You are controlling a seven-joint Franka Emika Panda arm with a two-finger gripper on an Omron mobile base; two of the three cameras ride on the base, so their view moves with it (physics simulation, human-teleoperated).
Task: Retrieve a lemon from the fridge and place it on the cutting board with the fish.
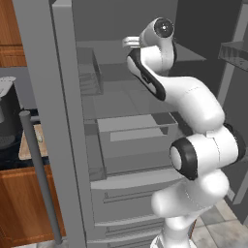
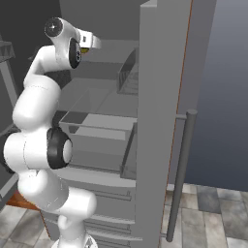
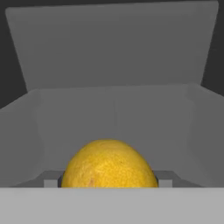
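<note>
Lemon (image 3: 108, 164): dead ahead at 6 o'clock, on the fridge (image 1: 121, 145) shelf.
Gripper: spread unreadable — centre, then close gently.

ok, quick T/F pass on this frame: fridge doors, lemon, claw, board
1. The fridge doors are shut. False: the doors stand open and its shelves and bins show.
2. In the hand view the lemon sits close before the camera, low and centred. True.
3. The lemon already lies on the cutting board. False: it is inside the fridge, at the claw.
4. The cutting board lies on the counter left of the fridge, in the left base view. True.
5. The arm reaches toward the counter. False: it reaches into the upper fridge.
</note>
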